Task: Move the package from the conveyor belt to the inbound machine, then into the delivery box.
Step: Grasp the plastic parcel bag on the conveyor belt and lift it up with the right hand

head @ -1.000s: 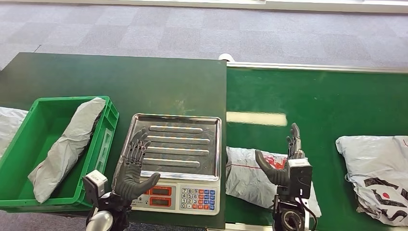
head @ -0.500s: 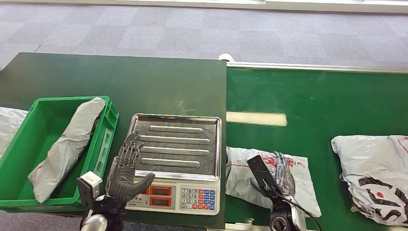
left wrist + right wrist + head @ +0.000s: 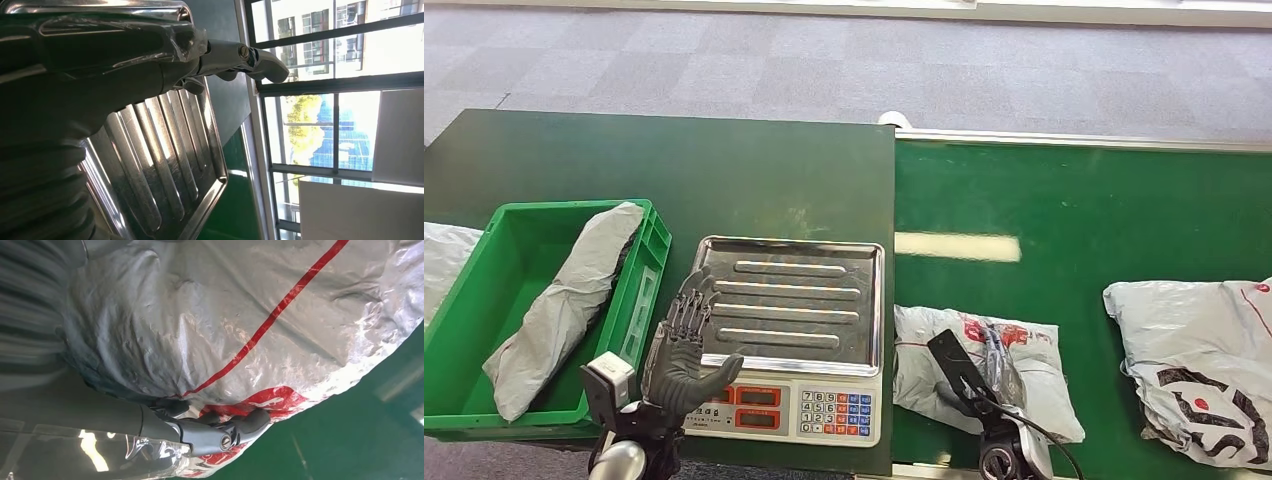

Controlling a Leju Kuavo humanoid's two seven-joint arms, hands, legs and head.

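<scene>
1. Right hand [image 3: 984,372] down on grey package [image 3: 944,360] at near edge of conveyor belt [image 3: 1084,220], just beside the scale; fingers [image 3: 220,432] against the plastic in right wrist view, thumb [image 3: 952,360] spread above. Real grip or just contact: cannot tell.
2. Left hand [image 3: 686,345] raised over near left corner of scale tray [image 3: 824,290], fingers wide apart, holding nothing.
3. Scale keypad [image 3: 834,412] at near edge of dark table [image 3: 674,170].
4. Green crate [image 3: 646,290] at left near edge of table, long grey bag [image 3: 564,300] lying inside, leaning on far wall.
5. Second grey package [image 3: 1194,350], black print, at right edge of belt, well apart from the first.
</scene>
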